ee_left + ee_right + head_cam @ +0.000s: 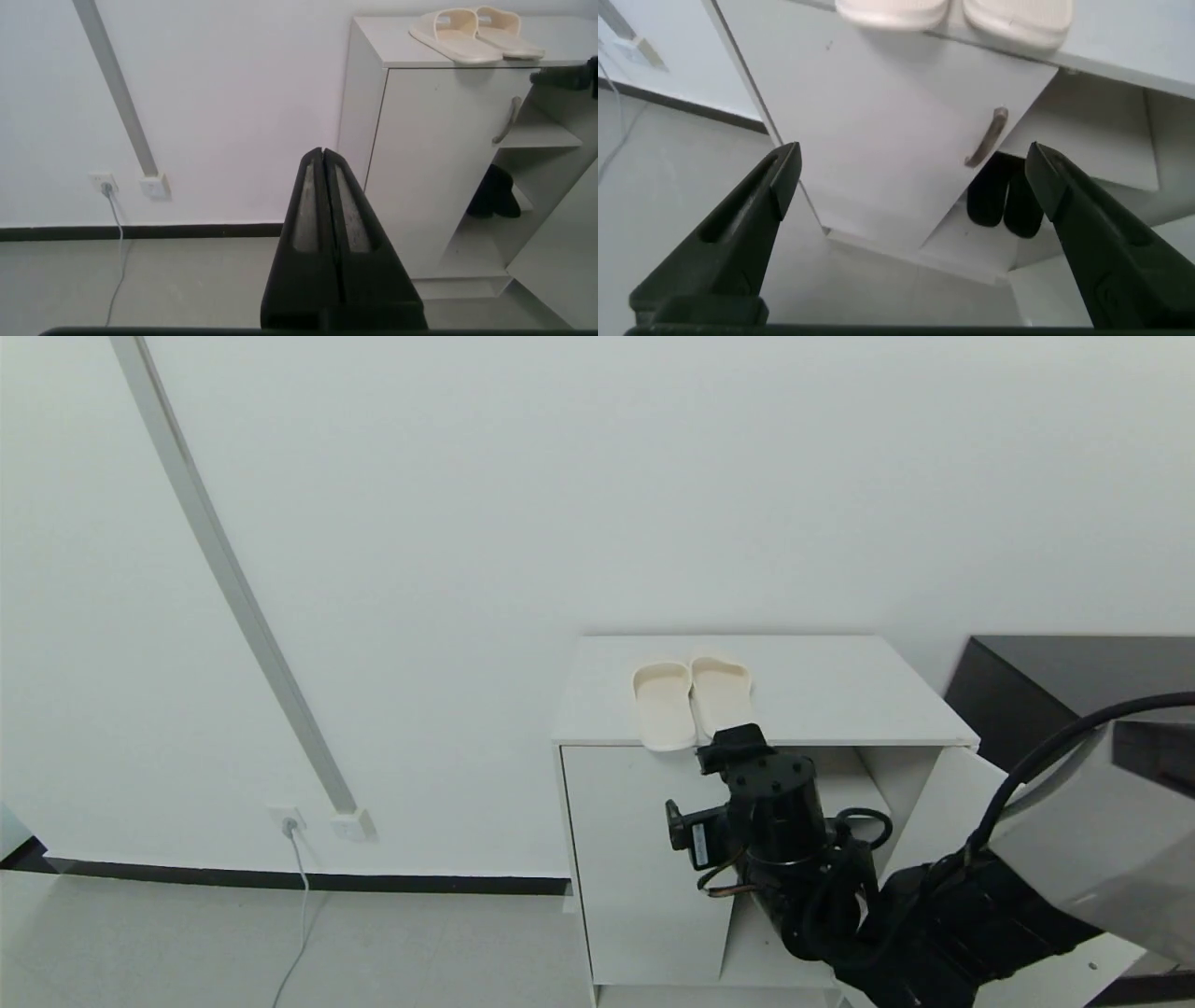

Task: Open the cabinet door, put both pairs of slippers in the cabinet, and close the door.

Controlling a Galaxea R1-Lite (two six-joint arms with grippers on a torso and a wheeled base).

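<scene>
Cream slippers sit paired on the white cabinet top, lower centre-right of the head view. Black slippers are inside its open compartment. Right gripper faces the cabinet front, fingers spread wide. Left gripper is pressed together, empty.

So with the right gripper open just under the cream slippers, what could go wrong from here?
The cream slippers overhang the cabinet top's front edge, so the open right gripper just below might knock them off. It may also catch only one of the pair. Going in, they could snag the handle or bump the black slippers inside.
</scene>
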